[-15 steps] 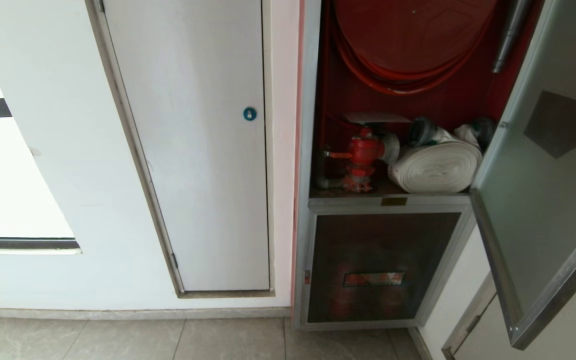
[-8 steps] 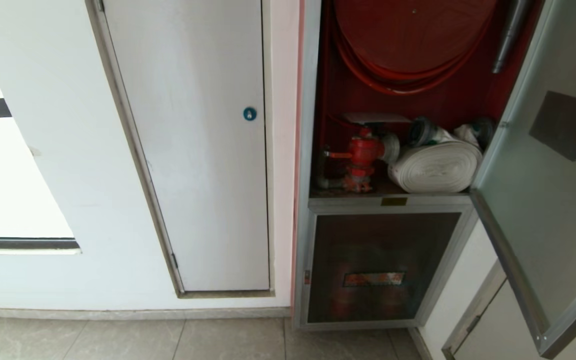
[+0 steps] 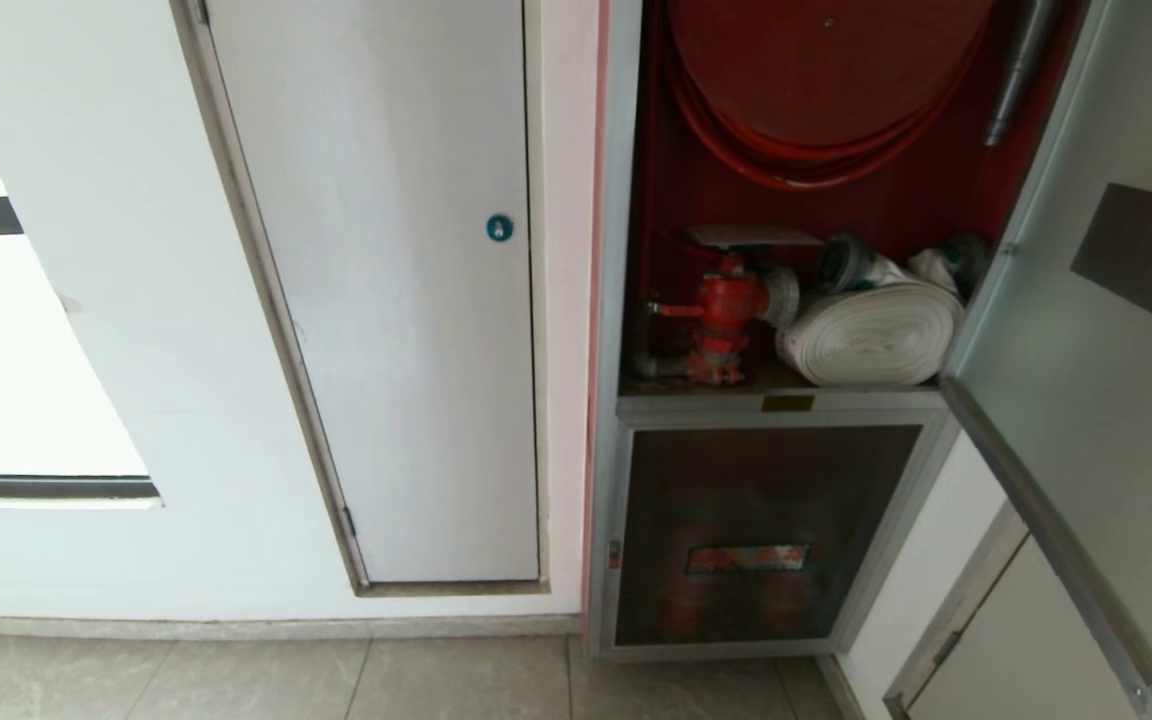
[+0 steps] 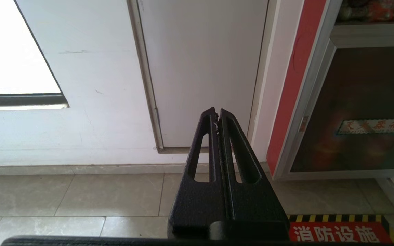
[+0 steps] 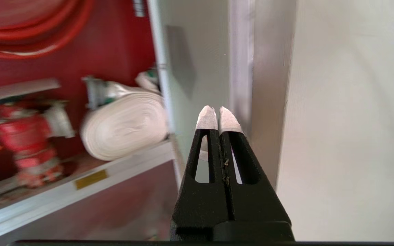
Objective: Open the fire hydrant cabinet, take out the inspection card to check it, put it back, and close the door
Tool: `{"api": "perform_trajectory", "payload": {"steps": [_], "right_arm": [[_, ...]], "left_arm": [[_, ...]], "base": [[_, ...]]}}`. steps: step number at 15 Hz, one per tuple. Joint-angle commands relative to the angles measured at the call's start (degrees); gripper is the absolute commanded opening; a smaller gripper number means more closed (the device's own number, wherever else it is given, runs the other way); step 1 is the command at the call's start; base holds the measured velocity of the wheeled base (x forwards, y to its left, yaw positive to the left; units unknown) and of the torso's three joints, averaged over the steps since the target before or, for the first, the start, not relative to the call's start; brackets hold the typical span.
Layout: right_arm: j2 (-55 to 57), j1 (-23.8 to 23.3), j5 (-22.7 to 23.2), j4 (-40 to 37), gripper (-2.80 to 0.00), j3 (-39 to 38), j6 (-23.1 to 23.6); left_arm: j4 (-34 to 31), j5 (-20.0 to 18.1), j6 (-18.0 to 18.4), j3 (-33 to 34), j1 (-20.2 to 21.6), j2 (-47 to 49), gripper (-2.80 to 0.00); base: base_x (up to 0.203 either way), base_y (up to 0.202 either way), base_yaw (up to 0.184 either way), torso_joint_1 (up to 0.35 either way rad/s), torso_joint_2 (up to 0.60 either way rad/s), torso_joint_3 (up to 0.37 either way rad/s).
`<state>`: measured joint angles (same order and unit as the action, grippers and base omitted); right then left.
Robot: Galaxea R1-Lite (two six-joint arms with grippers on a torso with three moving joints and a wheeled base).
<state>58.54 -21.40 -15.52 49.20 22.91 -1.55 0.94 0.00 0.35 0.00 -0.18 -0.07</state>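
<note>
Both claws closed, empty; door [image 3: 1086, 330] upright, swung open rightward; right claw [image 5: 218, 118] beside its edge.

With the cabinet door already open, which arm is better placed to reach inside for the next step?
The right arm, probably. Its shut pincer is beside the open door, facing the cabinet interior with the valve and hose roll. The left pincer, also shut, faces the white door, away from the opening.

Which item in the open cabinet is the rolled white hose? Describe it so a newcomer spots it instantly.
Find the fire hydrant cabinet with its red interior. On its shelf, right of the red valve, lies the rolled white hose. It is flat, pale and coiled, unlike the red hose reel hanging above.
</note>
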Motion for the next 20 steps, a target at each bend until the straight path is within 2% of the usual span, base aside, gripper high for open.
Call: {"api": "perform_trajectory", "payload": {"steps": [1, 8, 11, 15, 18, 20], "right_arm": [[0.01, -2.83, -0.04, 0.37, -2.80, -0.45, 0.00], [1.35, -15.01, 0.69, 0.63, -2.80, -0.76, -0.07], [3.30, -18.57, 2.38, 0.63, -2.80, -0.71, -0.19], [5.69, -21.62, 3.33, 0.72, -2.80, -0.02, -0.79], [6.43, -22.22, 4.44, 0.72, -2.80, -0.49, -0.91], [5.66, -21.76, 7.33, 0.72, -2.80, -0.88, -0.91]], "left_arm": [[0.03, 0.00, 0.00, 0.69, 0.01, 0.07, -2.80], [0.03, 0.00, 0.00, 0.62, 0.01, 0.07, -2.80], [0.03, 0.00, 0.00, 0.70, 0.01, 0.07, -2.80], [0.03, 0.00, 0.00, 0.70, 0.01, 0.07, -2.80], [0.03, 0.00, 0.00, 0.70, 0.01, 0.07, -2.80], [0.03, 0.00, 0.00, 0.66, 0.01, 0.07, -2.80]], "base": [[0.000, 0.000, 0.000, 0.000, 0.00, 0.000], [0.000, 0.000, 0.000, 0.000, 0.00, 0.000], [0.000, 0.000, 0.000, 0.000, 0.00, 0.000], [0.000, 0.000, 0.000, 0.000, 0.00, 0.000], [0.000, 0.000, 0.000, 0.000, 0.00, 0.000], [0.000, 0.000, 0.000, 0.000, 0.00, 0.000]]}}
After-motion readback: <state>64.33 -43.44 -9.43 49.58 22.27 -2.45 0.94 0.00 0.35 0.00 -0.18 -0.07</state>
